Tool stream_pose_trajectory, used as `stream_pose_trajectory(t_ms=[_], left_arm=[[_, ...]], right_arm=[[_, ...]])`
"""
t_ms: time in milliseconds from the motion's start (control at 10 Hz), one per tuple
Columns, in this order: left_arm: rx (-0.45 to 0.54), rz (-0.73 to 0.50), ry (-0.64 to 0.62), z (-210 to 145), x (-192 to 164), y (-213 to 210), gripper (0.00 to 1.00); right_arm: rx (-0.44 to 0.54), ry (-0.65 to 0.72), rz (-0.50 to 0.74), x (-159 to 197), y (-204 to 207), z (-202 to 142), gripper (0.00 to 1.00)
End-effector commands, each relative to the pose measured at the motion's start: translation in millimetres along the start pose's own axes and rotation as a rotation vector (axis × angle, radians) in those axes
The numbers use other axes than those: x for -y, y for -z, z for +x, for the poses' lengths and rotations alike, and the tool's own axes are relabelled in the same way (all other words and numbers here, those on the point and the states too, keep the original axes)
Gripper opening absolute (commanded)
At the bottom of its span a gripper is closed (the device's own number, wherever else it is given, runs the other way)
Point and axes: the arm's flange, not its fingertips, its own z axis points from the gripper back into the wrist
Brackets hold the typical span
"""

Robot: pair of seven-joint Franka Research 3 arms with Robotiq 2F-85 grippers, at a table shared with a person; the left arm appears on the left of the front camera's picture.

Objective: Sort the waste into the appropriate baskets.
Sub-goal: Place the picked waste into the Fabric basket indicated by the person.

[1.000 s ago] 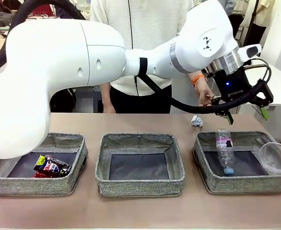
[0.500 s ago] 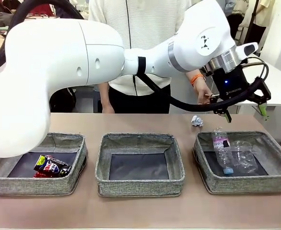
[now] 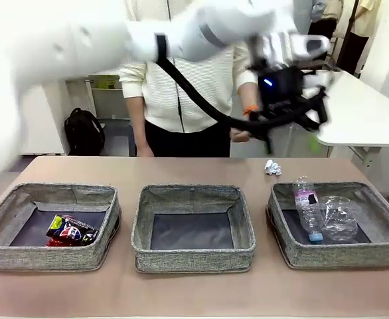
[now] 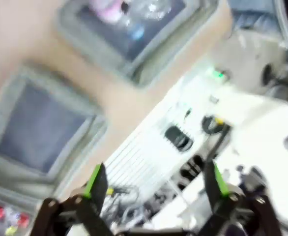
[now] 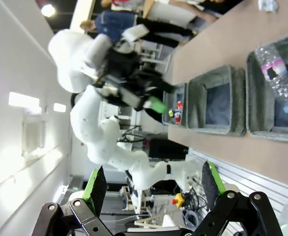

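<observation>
Three grey woven baskets stand in a row on the brown worktop (image 3: 194,292). The left basket (image 3: 22,256) holds the crushed red can (image 3: 54,240) and the crushed dark-blue can (image 3: 72,231), lying touching each other near its front wall. The middle basket (image 3: 193,259) shows only its dark bottom. The right basket (image 3: 340,256) holds the clear plastic bottle (image 3: 307,207), leaning with its blue cap towards the front, and the clear plastic cup (image 3: 340,219) lying on its side just beside the bottle. The white crumpled paper wad (image 3: 272,167) sits on the worktop beyond the right basket, near its far left corner.

The left tool (image 3: 291,123) hangs high above the worktop over the far right area (blurred in the front view), in front of a person in a white top; its green-padded fingers stand wide apart and carry nothing, as the left wrist view (image 4: 154,184) confirms. The right tool (image 5: 151,189) likewise has its fingers spread apart with nothing between them, and it looks along the worktop edge at the baskets
</observation>
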Motion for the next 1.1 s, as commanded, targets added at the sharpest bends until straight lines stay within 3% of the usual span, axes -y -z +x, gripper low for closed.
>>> stream_pose_trajectory(t_ms=[0, 100, 300, 600, 800, 1000], left_arm=[[0.023, 0.068, 0.036, -72.7, -31.7, -39.3, 1.00], [0.072, 0.093, -0.047, -109.9, -55.4, -51.1, 1.00], [0.194, -0.035, -0.141, -165.9, -96.1, -55.1, 1.00], [0.366, -0.355, -0.223, -242.0, -169.8, -65.9, 1.00], [0.503, -0.591, -0.256, -279.4, -205.5, -72.1, 1.00], [0.544, -0.856, -0.287, -299.1, -233.7, -65.5, 1.00]], right_arm=[[-0.060, 0.037, 0.040, 0.2, 18.5, 21.6, 1.00], [-0.106, 0.056, 0.025, 0.1, 38.8, 34.3, 1.00], [-0.221, 0.079, 0.007, -2.2, 84.0, 53.5, 1.00], [-0.362, 0.148, -0.074, -0.4, 172.8, 80.2, 1.00], [-0.416, 0.201, 0.028, -5.4, 222.2, 89.9, 1.00], [-0.324, 0.213, 0.165, -10.1, 264.9, 98.8, 1.00]])
